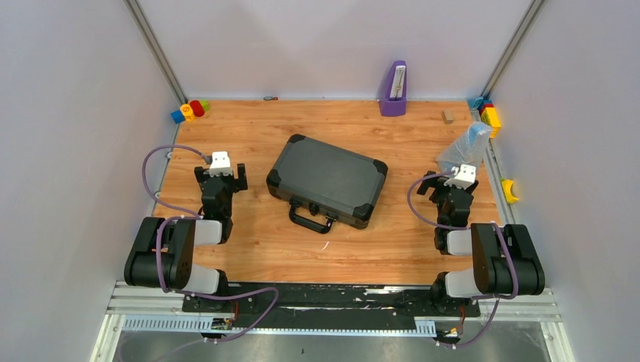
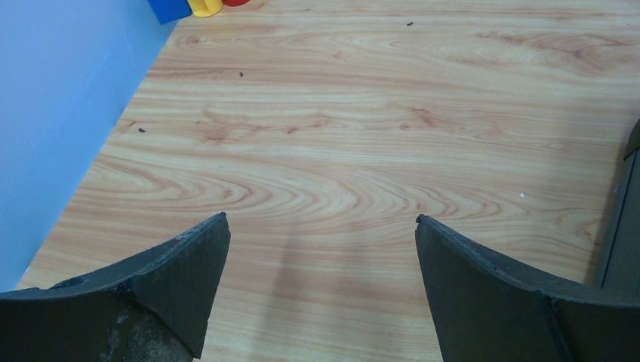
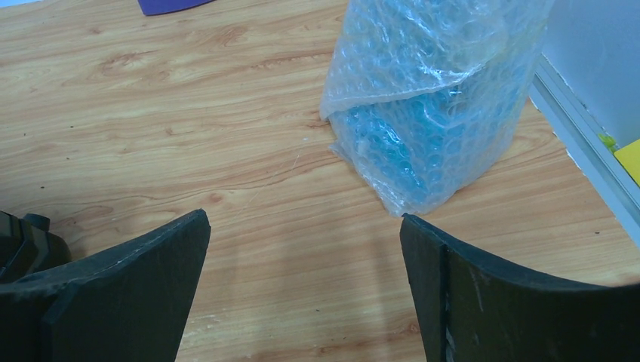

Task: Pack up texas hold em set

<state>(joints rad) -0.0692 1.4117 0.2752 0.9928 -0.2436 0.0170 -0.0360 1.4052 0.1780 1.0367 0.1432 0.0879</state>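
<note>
The texas hold em set shows as a black briefcase-style case (image 1: 327, 181), closed and lying flat mid-table, its handle (image 1: 311, 221) toward the near edge. My left gripper (image 1: 222, 172) hovers left of the case, apart from it. In the left wrist view this gripper (image 2: 322, 219) is open over bare wood, and the case's edge (image 2: 630, 219) shows at the far right. My right gripper (image 1: 450, 181) stands right of the case. In the right wrist view it (image 3: 304, 215) is open with nothing between its fingers.
A bubble-wrap bag (image 3: 430, 105) with something blue inside stands just ahead of the right gripper (image 1: 464, 147). A purple upright holder (image 1: 393, 89) is at the back. Toy blocks sit at the back left (image 1: 189, 110) and back right (image 1: 487, 113). A small wooden block (image 1: 447, 116) lies near the back.
</note>
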